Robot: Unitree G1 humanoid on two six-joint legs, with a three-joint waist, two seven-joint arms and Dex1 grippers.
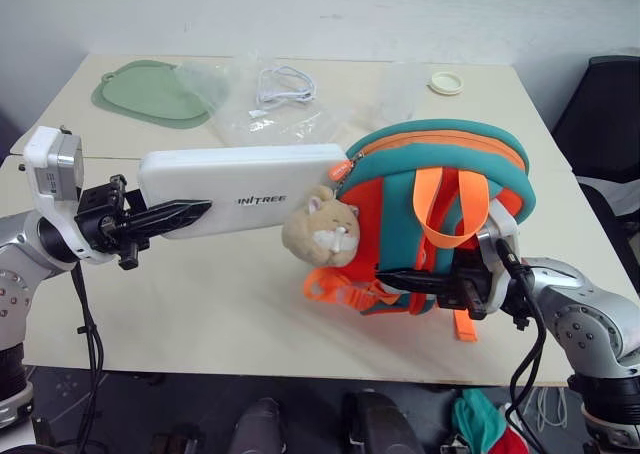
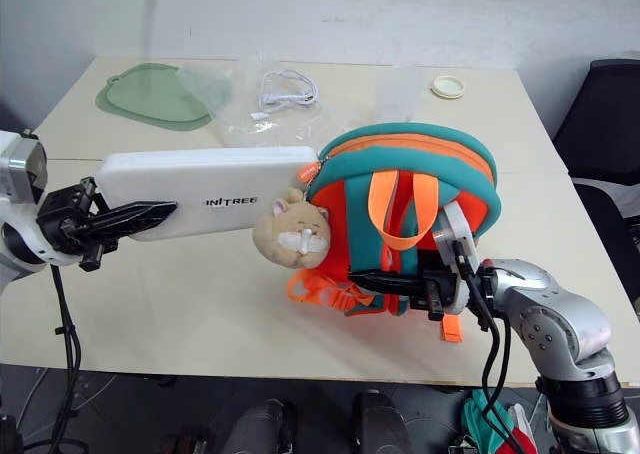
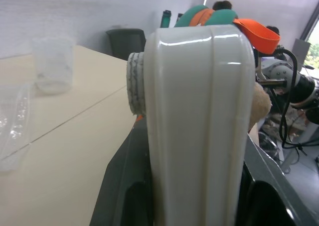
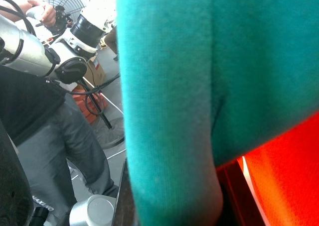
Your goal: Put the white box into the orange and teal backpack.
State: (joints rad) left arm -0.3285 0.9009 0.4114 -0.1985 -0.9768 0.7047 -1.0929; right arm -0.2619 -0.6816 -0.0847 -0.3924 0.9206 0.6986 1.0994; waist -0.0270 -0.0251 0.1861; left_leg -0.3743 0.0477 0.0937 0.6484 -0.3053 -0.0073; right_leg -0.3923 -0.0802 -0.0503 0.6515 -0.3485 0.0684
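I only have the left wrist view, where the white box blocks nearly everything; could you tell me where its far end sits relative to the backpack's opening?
Observer: The white box is level, its far end at the zipper of the orange and teal backpack, not yet inside.
Operator: Is anything holding the backpack?
Observer: Yes, the right gripper is shut on the backpack's lower part.
Operator: What is just below the box's tip?
Observer: A tan plush charm hanging there.

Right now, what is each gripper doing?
Left gripper: shut on the white box.
Right gripper: shut on the orange and teal backpack.
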